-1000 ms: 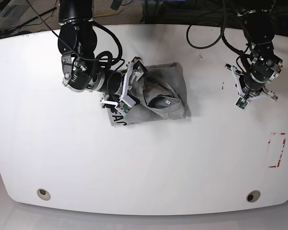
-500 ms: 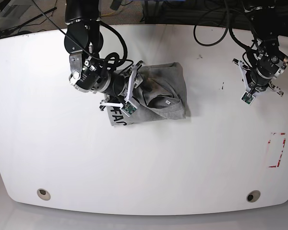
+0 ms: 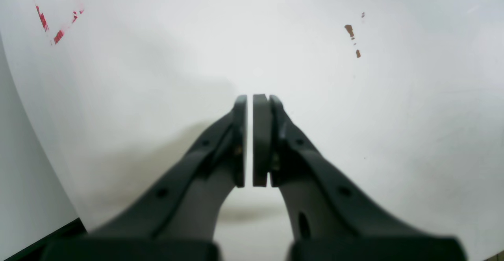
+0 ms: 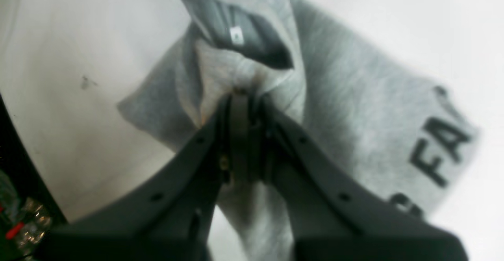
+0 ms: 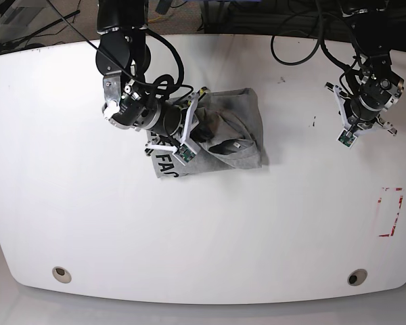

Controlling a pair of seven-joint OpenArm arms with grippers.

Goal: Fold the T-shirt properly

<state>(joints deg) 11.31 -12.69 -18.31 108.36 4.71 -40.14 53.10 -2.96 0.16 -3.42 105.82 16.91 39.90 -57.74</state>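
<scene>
My right fingers [image 4: 242, 99] are pinched onto a fold of the T-shirt [image 5: 223, 135], bunched mid-table [image 5: 203, 230] with its long side running left-right and the lettering half cut off, while my left fingers [image 3: 252, 99] sit closed, holding nothing.

T-shirt [image 5: 220, 132] bunched on the worktop [image 5: 203, 230], right claw [image 5: 201, 128] on it; left claw [image 5: 367, 115] well apart, above bare worktop

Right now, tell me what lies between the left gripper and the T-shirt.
Bare white table. In the base view nothing sits between the left gripper and the T-shirt except a small dark speck on the surface.
</scene>
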